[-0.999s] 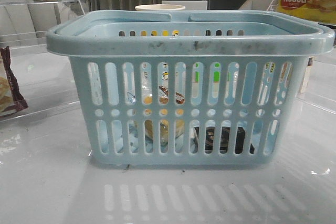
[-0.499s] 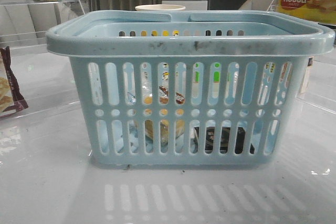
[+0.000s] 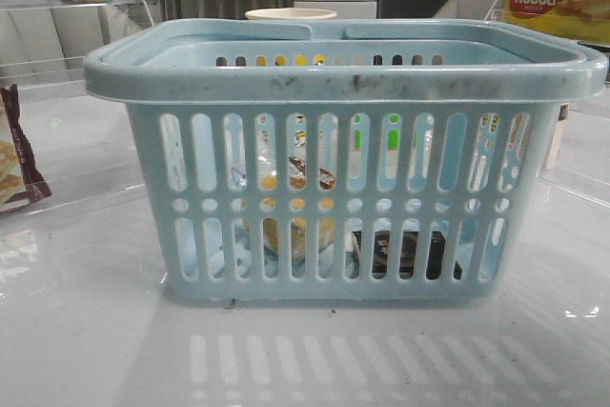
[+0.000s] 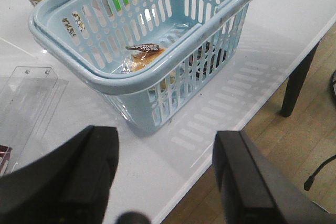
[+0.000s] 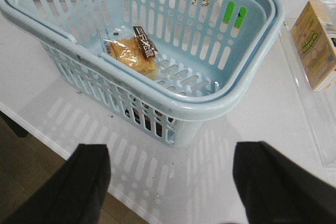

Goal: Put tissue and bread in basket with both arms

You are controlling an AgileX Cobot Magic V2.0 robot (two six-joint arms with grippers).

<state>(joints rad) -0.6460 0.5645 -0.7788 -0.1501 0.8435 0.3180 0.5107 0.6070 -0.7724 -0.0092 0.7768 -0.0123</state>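
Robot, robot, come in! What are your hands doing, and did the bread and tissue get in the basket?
Left gripper, right gripper: open, empty. Bagged golden bread and black tissue pack inside pale blue slotted basket. Nothing blocking.

A large pale blue basket (image 3: pixel 343 140) of smooth moulded plastic, faintly satin, with dark scuff marks along its thick rim. Inside, golden-brown bread (image 5: pixel 134 53) sits sealed in a clear, shiny plastic bag bearing a printed brown label strip. A small flat black pack (image 3: pixel 405 253) shows dimly through the slots. The white tabletop (image 3: pixel 315 350) is glossy, mirroring the slots. The black gripper fingers (image 4: pixel 68 177) look matt.
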